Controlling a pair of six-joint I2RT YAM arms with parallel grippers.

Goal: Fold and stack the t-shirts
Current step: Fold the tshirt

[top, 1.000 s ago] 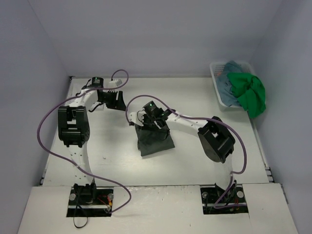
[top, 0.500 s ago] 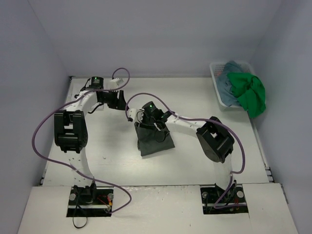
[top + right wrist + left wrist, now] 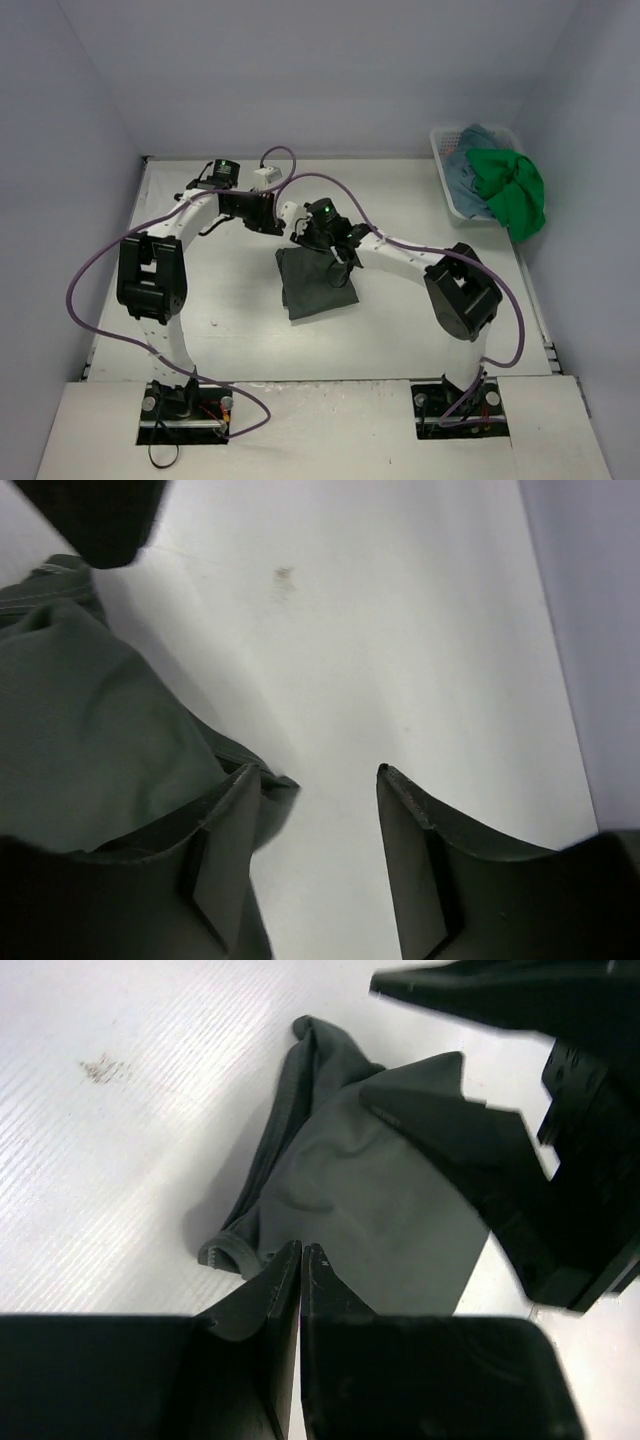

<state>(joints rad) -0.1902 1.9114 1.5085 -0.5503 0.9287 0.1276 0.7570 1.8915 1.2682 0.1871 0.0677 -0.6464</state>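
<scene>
Grey-green t-shirt mid-table, left tool closed at its edge, right tool open, basket far right

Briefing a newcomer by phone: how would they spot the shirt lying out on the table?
On the white table, look near the middle. The dark grey-green t-shirt lies there, folded into a rough square. Unlike the bright green t-shirt and teal-blue t-shirt, it is not piled in the white basket at the far right corner.

overhead plus 2 close wrist views share the shirt.
</scene>
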